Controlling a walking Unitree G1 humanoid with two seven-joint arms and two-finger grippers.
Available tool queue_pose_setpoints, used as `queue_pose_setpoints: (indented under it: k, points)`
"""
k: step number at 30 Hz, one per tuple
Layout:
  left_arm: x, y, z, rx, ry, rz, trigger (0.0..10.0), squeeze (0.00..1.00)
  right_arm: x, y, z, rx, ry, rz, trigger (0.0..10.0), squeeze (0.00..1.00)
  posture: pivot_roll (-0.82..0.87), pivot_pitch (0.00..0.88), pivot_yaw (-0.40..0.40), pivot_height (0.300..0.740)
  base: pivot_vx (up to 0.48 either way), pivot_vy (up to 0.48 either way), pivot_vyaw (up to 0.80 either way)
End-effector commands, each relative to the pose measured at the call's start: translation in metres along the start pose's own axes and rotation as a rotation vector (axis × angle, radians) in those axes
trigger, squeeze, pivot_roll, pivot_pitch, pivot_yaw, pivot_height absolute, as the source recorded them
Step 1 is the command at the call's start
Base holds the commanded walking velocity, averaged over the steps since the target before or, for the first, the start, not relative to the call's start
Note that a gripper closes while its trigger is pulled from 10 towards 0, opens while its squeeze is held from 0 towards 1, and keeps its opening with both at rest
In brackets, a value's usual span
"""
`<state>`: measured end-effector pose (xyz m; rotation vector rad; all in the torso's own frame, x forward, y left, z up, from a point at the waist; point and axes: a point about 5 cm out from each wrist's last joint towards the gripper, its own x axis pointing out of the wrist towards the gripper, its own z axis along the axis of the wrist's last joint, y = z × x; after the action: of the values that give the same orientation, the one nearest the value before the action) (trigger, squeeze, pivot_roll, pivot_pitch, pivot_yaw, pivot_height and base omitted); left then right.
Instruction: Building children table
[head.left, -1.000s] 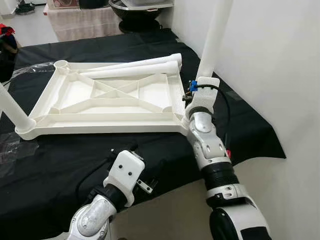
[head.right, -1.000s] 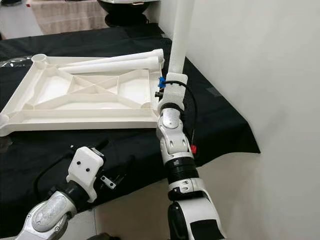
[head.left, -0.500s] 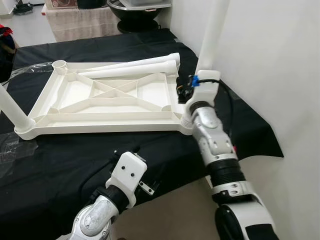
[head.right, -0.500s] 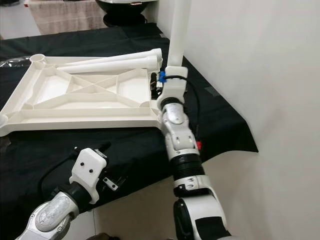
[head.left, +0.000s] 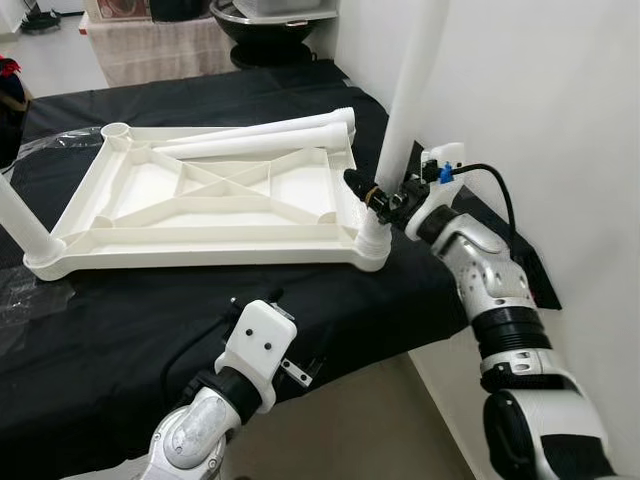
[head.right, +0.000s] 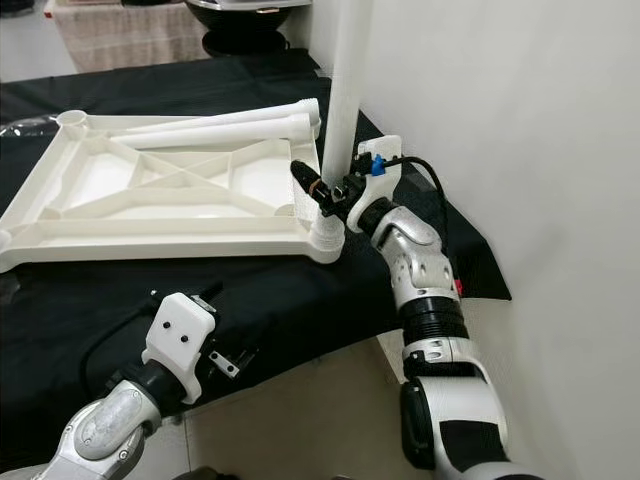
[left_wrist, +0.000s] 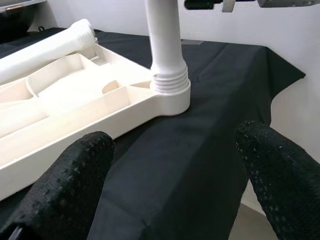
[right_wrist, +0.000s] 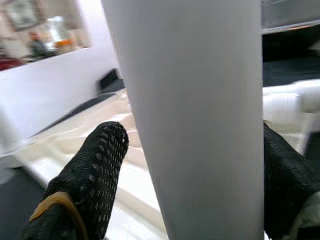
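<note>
Low on my left, my left gripper (left_wrist: 170, 165) hangs empty, its fingers (left_wrist: 65, 185) spread wide above the black cloth (head.left: 150, 320) at the near edge. Beyond it lies the white plastic tabletop (head.left: 215, 195), upside down (ribbed underside with a diagonal cross brace showing), two loose legs (head.left: 270, 135) resting along its far rim. At its near right corner an upright leg (head.left: 405, 110) stands in its threaded socket; my right gripper (head.left: 372, 195) is open around it just above the socket.
</note>
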<state>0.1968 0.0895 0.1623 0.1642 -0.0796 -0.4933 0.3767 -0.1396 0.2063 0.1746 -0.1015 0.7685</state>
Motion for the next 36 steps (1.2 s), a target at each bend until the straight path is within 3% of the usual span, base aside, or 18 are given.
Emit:
queue_pose_setpoints:
  k: [1,5,7,8,9,10,14,15,18,20,22,23,24,26,28,30,32,36]
  points:
    - [0.001,0.0,-0.003,0.001,0.01,0.004,10.0,0.0,0.013,0.015,-0.001,0.031,0.029,0.168,10.0,0.0,0.08,0.061,-0.074,0.74,0.0,0.0,0.0]
    - [0.001,0.0,-0.002,0.001,0.008,0.003,10.0,0.0,0.016,0.018,-0.001,0.033,0.041,0.211,10.0,0.0,0.08,0.061,-0.074,0.74,0.0,0.0,0.0]
    - [0.001,-0.001,-0.002,-0.002,0.005,-0.001,10.0,0.0,0.024,0.025,-0.002,0.025,0.071,0.293,10.0,0.0,0.08,0.062,-0.075,0.74,0.0,0.0,0.0]
    - [0.001,-0.002,-0.002,-0.003,0.005,-0.004,10.0,0.0,0.029,0.027,-0.002,0.012,0.08,0.307,8.8,0.0,0.08,0.06,-0.076,0.74,0.0,0.0,0.0]
    - [0.001,-0.002,-0.002,-0.003,0.005,-0.004,10.0,0.0,0.029,0.027,-0.002,0.012,0.08,0.307,8.8,0.0,0.08,0.06,-0.076,0.74,0.0,0.0,0.0]
    - [0.001,-0.002,-0.002,-0.005,0.006,-0.005,10.0,0.0,0.035,0.028,-0.003,-0.004,0.081,0.284,0.0,0.0,0.09,0.058,-0.079,0.74,0.0,0.0,0.0]
    - [0.001,-0.002,-0.002,-0.006,0.007,-0.004,10.0,0.0,0.037,0.027,-0.003,-0.029,0.081,0.261,0.0,0.0,0.08,0.057,-0.078,0.74,0.0,0.0,0.0]
    - [0.001,-0.002,-0.003,-0.003,0.012,-0.003,10.0,0.0,0.038,0.023,-0.004,-0.066,0.084,0.195,0.0,0.0,0.08,0.057,-0.078,0.74,0.0,0.0,0.0]
    - [0.0,-0.002,-0.004,-0.002,0.015,-0.002,10.0,0.0,0.039,0.021,-0.004,-0.093,0.086,0.15,0.0,0.0,0.08,0.052,-0.079,0.74,0.0,0.0,0.0]
    - [0.0,-0.003,-0.007,-0.005,0.021,-0.004,10.0,0.0,0.037,0.011,-0.008,-0.127,0.096,-0.04,0.0,0.0,0.07,0.048,-0.075,0.74,0.0,0.0,0.0]
    - [0.0,-0.003,-0.007,-0.005,0.021,-0.004,10.0,0.0,0.037,0.011,-0.008,-0.127,0.096,-0.04,0.0,0.0,0.07,0.048,-0.075,0.74,0.0,0.0,0.0]
    - [0.001,-0.003,-0.007,-0.005,0.021,-0.007,10.0,0.0,0.034,0.006,-0.012,-0.119,0.104,-0.147,0.0,0.0,0.07,0.043,-0.075,0.74,0.0,0.0,0.0]
    - [0.001,-0.003,-0.007,-0.005,0.021,-0.007,10.0,0.0,0.034,0.006,-0.012,-0.119,0.104,-0.147,0.0,0.0,0.07,0.043,-0.075,0.74,0.0,0.0,0.0]
    - [0.001,-0.004,-0.009,-0.003,0.023,-0.01,10.0,0.0,0.022,-0.009,-0.018,-0.092,0.104,-0.472,0.0,0.0,0.07,0.038,-0.071,0.74,0.0,0.0,0.0]
    - [0.002,-0.004,-0.009,0.001,0.023,-0.013,10.0,0.0,0.011,-0.016,-0.02,-0.06,0.083,-0.704,0.0,0.0,0.07,0.034,-0.072,0.74,0.0,0.0,0.0]
    - [0.002,-0.004,-0.009,0.004,0.023,-0.015,10.0,0.0,0.007,-0.017,-0.02,-0.055,0.071,-0.766,0.0,0.0,0.07,0.034,-0.072,0.74,0.0,0.0,0.0]
    - [0.003,-0.004,-0.009,0.004,0.022,-0.018,10.0,0.0,-0.003,-0.015,-0.018,-0.039,0.04,-0.965,0.0,0.0,0.06,0.026,-0.07,0.74,0.0,0.0,0.0]
    - [0.003,-0.004,-0.009,0.006,0.02,-0.019,10.0,0.0,-0.004,-0.009,-0.018,0.004,0.021,-1.045,0.0,0.0,0.07,0.025,-0.071,0.74,0.0,0.0,0.0]
